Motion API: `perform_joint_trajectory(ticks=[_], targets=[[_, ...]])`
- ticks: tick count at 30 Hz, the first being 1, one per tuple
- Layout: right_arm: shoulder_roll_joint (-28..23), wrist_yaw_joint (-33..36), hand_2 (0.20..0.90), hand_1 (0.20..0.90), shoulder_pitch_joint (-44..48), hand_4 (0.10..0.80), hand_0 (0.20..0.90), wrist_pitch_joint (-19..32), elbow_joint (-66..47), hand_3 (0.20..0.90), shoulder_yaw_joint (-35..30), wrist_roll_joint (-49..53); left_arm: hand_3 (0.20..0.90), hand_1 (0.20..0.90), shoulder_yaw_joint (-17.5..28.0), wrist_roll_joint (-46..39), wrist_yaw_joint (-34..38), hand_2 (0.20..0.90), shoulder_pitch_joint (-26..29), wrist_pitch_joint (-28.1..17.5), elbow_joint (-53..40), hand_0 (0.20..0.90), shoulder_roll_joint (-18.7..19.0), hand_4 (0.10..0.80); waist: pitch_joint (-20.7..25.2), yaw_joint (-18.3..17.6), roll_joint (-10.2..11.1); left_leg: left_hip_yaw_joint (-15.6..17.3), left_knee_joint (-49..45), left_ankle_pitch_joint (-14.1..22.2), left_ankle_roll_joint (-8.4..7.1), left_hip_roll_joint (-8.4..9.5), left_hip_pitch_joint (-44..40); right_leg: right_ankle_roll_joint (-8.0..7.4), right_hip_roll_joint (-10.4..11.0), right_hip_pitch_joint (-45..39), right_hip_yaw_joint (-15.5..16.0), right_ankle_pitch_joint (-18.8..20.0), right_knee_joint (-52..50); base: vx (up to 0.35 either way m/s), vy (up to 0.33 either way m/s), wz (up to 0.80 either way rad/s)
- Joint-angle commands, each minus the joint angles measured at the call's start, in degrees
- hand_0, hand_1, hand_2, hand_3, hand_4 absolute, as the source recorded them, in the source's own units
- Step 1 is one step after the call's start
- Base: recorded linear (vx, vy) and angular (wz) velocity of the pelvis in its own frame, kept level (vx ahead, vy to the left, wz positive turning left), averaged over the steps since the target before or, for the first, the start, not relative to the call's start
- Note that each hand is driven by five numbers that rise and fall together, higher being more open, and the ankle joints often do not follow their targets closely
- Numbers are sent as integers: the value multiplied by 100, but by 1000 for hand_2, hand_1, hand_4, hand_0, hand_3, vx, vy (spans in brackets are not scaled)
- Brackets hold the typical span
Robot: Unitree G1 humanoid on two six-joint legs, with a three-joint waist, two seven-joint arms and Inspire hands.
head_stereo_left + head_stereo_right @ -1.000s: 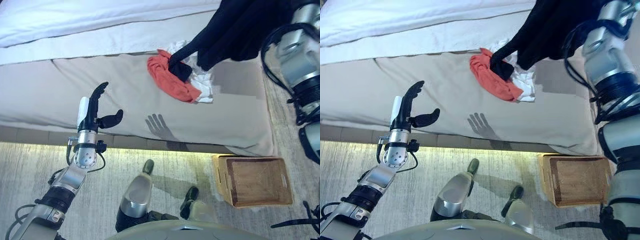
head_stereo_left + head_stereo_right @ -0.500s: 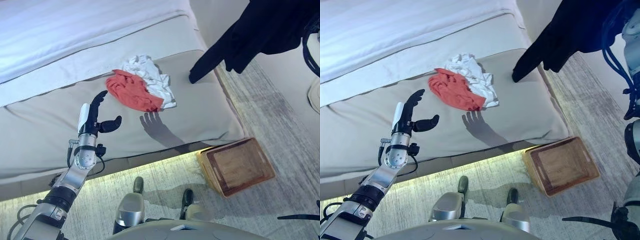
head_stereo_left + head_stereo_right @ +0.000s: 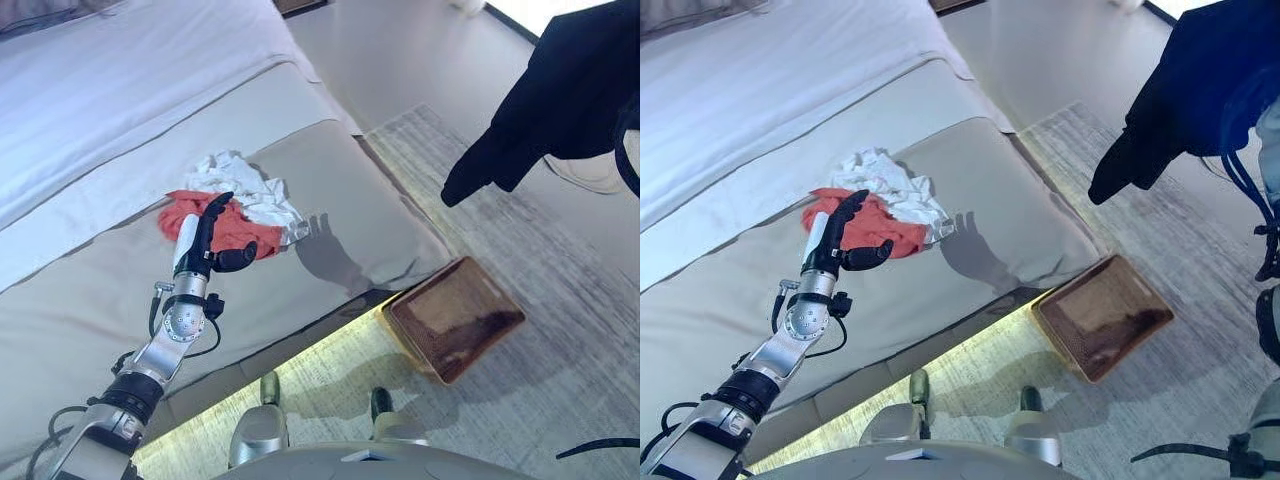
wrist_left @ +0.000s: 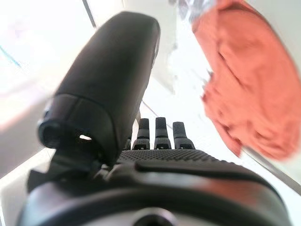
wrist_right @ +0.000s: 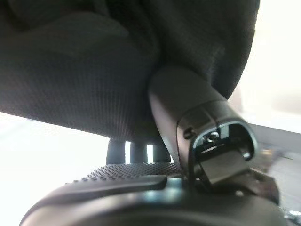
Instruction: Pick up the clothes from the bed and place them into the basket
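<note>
A black garment [image 3: 565, 95] hangs in the air at the upper right, above the floor beyond the bed's corner. My right hand [image 5: 188, 122] is shut on it, thumb pressed into the dark cloth [image 5: 94, 66]. An orange garment [image 3: 235, 228] and a crumpled white one [image 3: 245, 185] lie together on the beige bed cover [image 3: 340, 210]. My left hand [image 3: 205, 240] stands open and upright in front of the orange cloth, holding nothing; the orange cloth [image 4: 244, 94] shows past its fingers. A brown wicker basket [image 3: 455, 318] sits on the floor by the bed's corner.
The bed's white sheet [image 3: 120, 80] fills the upper left. A pale striped rug [image 3: 560, 300] lies under the basket, with bare floor [image 3: 400, 50] beyond. A light strip glows under the bed's edge [image 3: 330, 340].
The camera has swung right, shifting the bed and basket leftward in view. The black garment is lifted clear of the bed, now hanging over the floor. My left hand stays open.
</note>
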State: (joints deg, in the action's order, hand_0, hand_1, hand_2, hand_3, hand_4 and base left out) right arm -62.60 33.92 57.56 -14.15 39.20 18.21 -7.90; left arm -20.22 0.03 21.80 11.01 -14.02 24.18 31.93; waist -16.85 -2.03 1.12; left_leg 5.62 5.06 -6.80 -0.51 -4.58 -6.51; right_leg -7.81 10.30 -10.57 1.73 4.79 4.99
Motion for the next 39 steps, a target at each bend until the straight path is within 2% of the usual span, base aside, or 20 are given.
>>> perform_joint_trajectory(ticks=[1,6,15,19,27,34,39], targets=[[-512,259,300,300,-50,100,300,214,-525,200,20,-340,900,900,-61,144,95,900,3,-355,144,900,-47,800,1225,-55,157,69,-6,699,-490,-506,-190,59,-78,551,-178,-106,-145,5,-12,-10],[-380,-22,300,300,-688,100,300,304,-690,200,-313,-484,900,900,-52,231,68,900,118,-319,192,900,-106,800,1201,-196,127,161,-6,735,-474,-520,-262,51,-110,589,-328,-95,-175,0,-2,-19],[353,-261,300,300,-1990,100,300,561,-786,200,-812,-644,900,900,-8,388,54,900,257,-337,241,900,-278,800,1060,-326,66,284,-6,790,-429,-518,-335,56,-133,680,-444,-92,-260,-28,-17,-15],[667,-320,300,300,-2145,100,300,580,-606,200,-653,-819,900,900,-19,401,75,900,258,-326,207,900,-289,800,1024,-309,49,301,-6,794,-422,-512,-365,66,-128,661,-428,-66,-222,-10,-16,-8],[1477,-281,300,300,-2537,100,300,449,-28,200,-420,-556,900,900,-60,454,162,900,413,-316,239,900,-346,800,903,-300,-30,307,-6,789,-392,-516,-356,91,-135,721,-388,-61,-275,-19,-11,-1],[1750,-348,300,300,-2459,100,300,658,675,200,-182,-664,900,900,-137,465,198,900,529,-338,250,900,-425,800,805,-247,-119,263,-6,763,-384,-511,-328,116,-112,758,-366,-50,-297,-21,-7,3],[1833,-392,300,300,-2395,100,300,632,816,200,-8,-816,900,900,-147,453,175,900,516,-341,270,900,-425,800,766,-209,-169,229,-6,754,-388,-502,-317,122,-76,756,-326,-35,-273,0,0,0]])
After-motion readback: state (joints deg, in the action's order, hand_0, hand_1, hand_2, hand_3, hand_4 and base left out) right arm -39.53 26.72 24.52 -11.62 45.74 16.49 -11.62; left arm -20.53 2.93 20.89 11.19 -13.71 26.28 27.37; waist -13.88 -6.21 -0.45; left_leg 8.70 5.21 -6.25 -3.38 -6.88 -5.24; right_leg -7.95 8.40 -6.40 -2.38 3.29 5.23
